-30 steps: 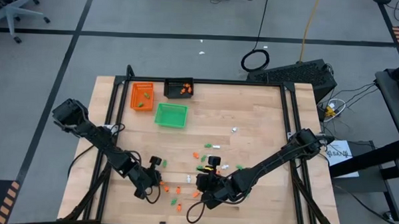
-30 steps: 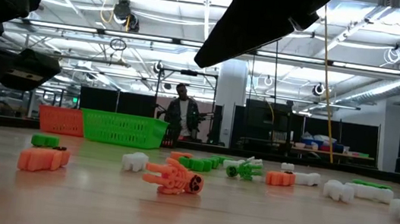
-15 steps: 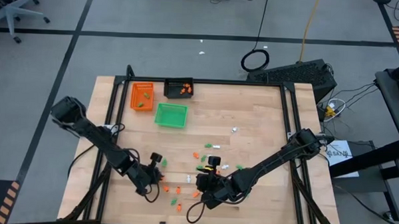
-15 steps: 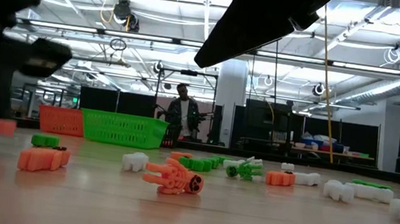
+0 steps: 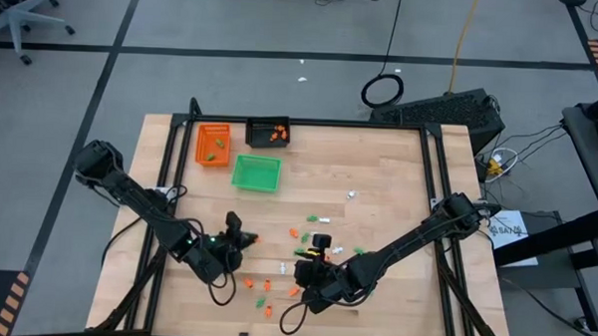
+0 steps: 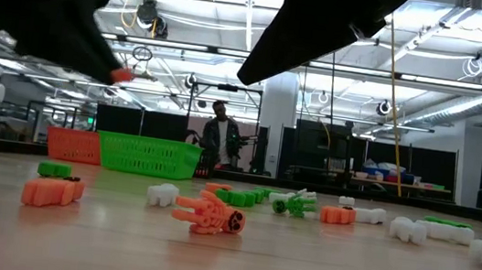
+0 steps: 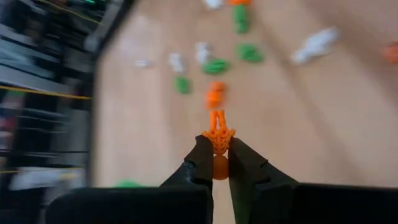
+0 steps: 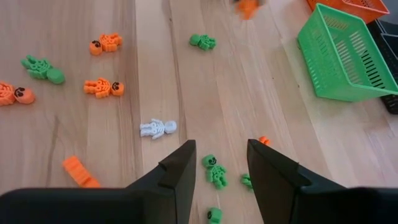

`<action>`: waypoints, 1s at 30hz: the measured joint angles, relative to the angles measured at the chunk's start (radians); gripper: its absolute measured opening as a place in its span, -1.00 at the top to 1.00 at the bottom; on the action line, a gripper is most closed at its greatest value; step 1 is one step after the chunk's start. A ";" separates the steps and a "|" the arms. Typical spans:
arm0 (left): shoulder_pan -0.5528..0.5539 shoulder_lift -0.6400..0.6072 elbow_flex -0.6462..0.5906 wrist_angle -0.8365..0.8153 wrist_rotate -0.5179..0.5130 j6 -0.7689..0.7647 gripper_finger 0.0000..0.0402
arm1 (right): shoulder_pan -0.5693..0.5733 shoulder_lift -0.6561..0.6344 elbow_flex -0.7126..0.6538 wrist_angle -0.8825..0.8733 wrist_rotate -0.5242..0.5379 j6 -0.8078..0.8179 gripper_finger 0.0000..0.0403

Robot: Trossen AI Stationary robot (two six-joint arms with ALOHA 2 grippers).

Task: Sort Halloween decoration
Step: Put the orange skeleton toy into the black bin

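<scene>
The Halloween decoration pieces (image 5: 299, 234), small orange, green and white figures, lie scattered on the wooden table's near middle. My left gripper (image 5: 245, 238) hangs above the table's near left part, shut on one orange figure (image 7: 218, 132), which also shows in the low view (image 6: 121, 74). My right gripper (image 8: 221, 163) stands open over the pieces at the near middle (image 5: 305, 280), with a green figure (image 8: 212, 168) on the table below its gap. A white figure (image 8: 158, 128) lies just beyond it. My left gripper pinches the orange figure's round end (image 7: 219, 167) between its two fingertips. The rest of the figure (image 7: 218, 127) sticks out forward past the tips, along the fingers. The fingers slant down toward the table's right side, and the figure is lifted clear of the table.
An orange tray (image 5: 212, 143), a black tray (image 5: 268, 133) and a green tray (image 5: 256, 172) stand at the far left, each holding pieces or bare mesh. A person (image 6: 218, 141) stands in the room beyond the table. Bare wood lies at the far right (image 5: 389, 161).
My left gripper has risen from the table near the front edge and rolled its wrist, now pointing toward the table's right. It stays shut, and the orange figure has gone up with it, lifted clear of the table.
</scene>
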 joint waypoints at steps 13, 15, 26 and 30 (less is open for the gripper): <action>0.006 -0.001 0.021 0.001 -0.341 0.261 0.92 | 0.000 0.000 0.000 -0.006 0.000 0.001 0.37; 0.010 -0.001 0.021 0.001 -0.340 0.255 0.92 | 0.000 0.000 0.000 -0.006 0.000 0.002 0.37; 0.010 -0.001 0.021 0.001 -0.339 0.239 0.92 | 0.000 0.000 0.000 -0.006 0.000 0.001 0.37; 0.010 -0.001 0.021 0.002 -0.337 0.224 0.92 | 0.000 0.000 0.000 -0.007 0.000 0.002 0.37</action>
